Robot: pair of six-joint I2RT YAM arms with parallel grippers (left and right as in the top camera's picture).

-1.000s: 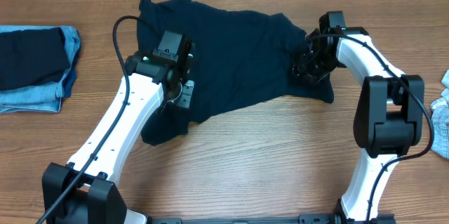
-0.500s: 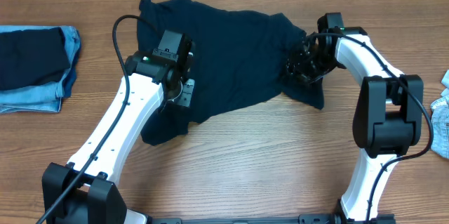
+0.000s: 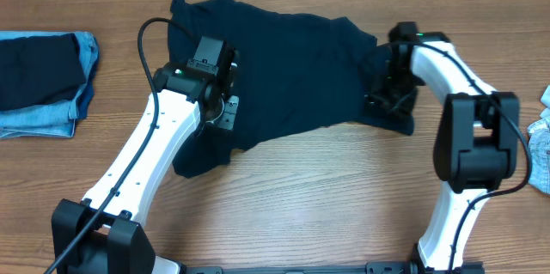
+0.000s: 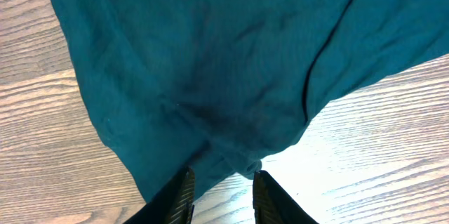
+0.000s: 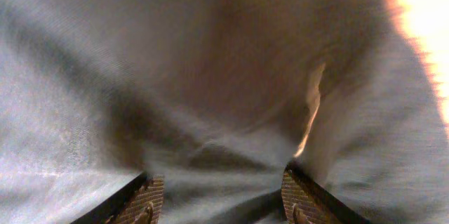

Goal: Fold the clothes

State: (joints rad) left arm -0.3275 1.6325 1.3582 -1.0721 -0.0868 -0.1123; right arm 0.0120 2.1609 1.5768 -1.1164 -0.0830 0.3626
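A dark navy shirt [image 3: 292, 76] lies spread and wrinkled across the middle of the table. My left gripper [image 3: 220, 109] hovers over its lower left part. In the left wrist view the shirt [image 4: 210, 62] looks teal, and the left gripper's [image 4: 223, 185] fingers are apart, with the hem's edge lying between them and bare wood beside it. My right gripper [image 3: 391, 94] is on the shirt's right sleeve. In the right wrist view the cloth [image 5: 210, 76] fills the frame, and the right gripper's [image 5: 223, 185] fingers are wide apart with cloth bunched between them.
A folded stack, a dark garment on blue jeans [image 3: 43, 85], lies at the left edge. Light blue cloth [image 3: 541, 137] shows at the right edge. Bare wood table [image 3: 326, 188] runs along the front.
My right gripper pulled the sleeve in to the left, then moved back right and toward the front; the sleeve now lies farther out. The left arm has not moved.
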